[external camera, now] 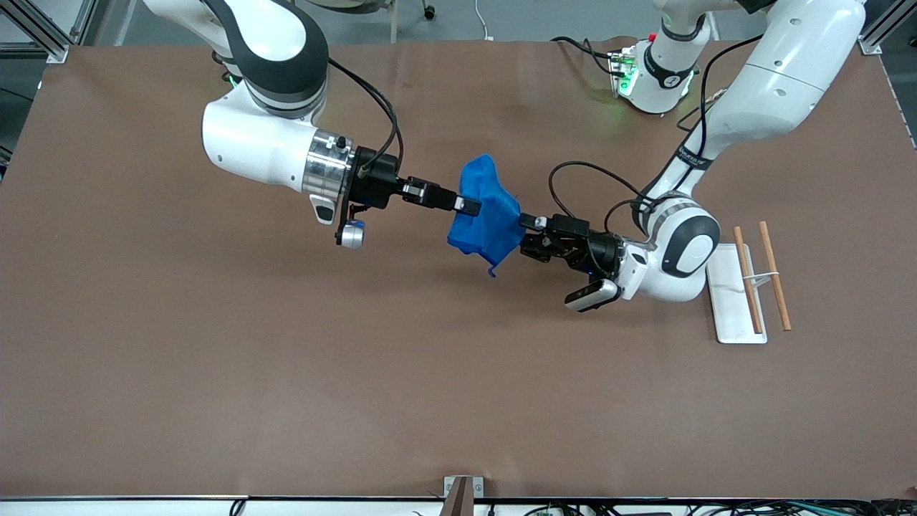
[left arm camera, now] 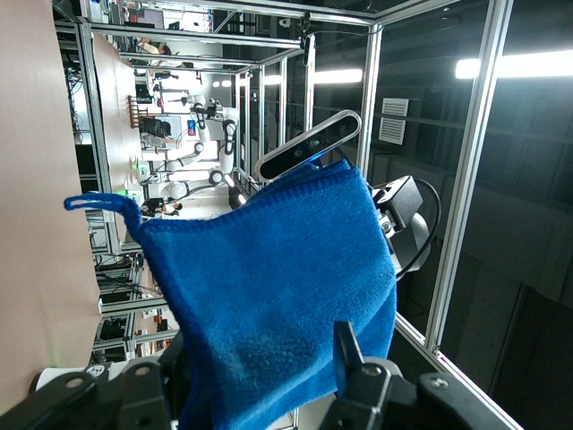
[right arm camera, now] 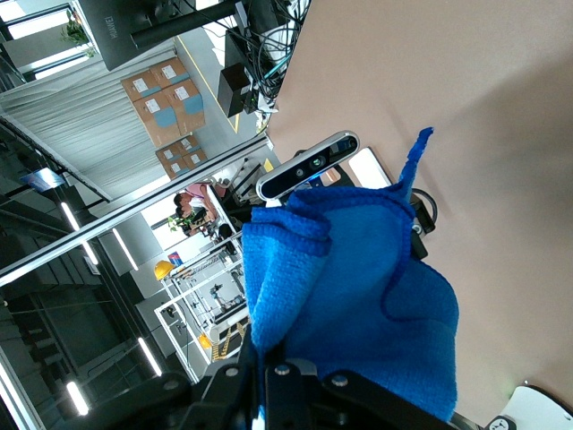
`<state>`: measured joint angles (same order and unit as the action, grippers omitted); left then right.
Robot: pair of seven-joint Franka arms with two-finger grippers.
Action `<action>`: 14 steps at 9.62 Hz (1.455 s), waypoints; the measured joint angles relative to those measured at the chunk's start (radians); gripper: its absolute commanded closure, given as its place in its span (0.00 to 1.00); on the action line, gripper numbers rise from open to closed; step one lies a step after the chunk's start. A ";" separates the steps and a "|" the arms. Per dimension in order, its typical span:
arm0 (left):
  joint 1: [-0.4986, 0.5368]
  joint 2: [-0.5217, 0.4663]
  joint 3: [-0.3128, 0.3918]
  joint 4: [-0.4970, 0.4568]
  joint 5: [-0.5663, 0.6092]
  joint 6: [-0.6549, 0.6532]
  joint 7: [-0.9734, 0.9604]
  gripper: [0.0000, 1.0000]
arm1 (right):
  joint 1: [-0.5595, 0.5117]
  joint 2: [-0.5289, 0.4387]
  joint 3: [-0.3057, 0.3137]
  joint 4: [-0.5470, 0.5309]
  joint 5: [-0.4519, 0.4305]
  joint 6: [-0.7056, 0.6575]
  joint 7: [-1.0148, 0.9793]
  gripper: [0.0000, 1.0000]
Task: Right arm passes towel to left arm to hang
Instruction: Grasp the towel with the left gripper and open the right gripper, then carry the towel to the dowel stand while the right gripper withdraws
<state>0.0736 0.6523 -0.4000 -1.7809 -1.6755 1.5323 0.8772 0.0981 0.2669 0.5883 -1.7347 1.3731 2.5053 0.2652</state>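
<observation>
Towel [external camera: 486,213] held up over the middle of the table [external camera: 215,373], between both grippers
Right gripper [external camera: 469,206] pinches one edge; left gripper [external camera: 529,228] has fingers [left arm camera: 351,351] either side of the other edge, grip unclear; rack [external camera: 738,301] toward the left arm's end

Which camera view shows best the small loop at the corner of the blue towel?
The left wrist view: the loop stands out whole, its tip against the pale table. In the right wrist view it appears edge-on. In the front view it is only a tiny tip under the towel.

Bright blue towel [external camera: 487,215], bunched and draped, corner loop dangling, aloft over the table's middle
</observation>
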 measured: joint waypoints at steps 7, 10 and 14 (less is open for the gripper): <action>0.017 -0.002 0.001 0.071 0.000 0.000 -0.152 1.00 | -0.001 0.000 0.000 0.001 0.000 0.002 0.000 0.00; 0.023 -0.056 0.028 0.108 0.015 0.053 -0.341 1.00 | -0.023 0.001 -0.005 -0.004 -0.043 0.002 -0.005 0.00; 0.056 -0.191 0.064 0.111 0.315 0.218 -0.695 1.00 | -0.104 -0.009 -0.095 -0.042 -0.405 -0.155 -0.007 0.00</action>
<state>0.1299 0.4613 -0.3363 -1.6702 -1.3604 1.7507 0.1820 -0.0060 0.2581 0.4935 -1.7767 0.9679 2.3501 0.2587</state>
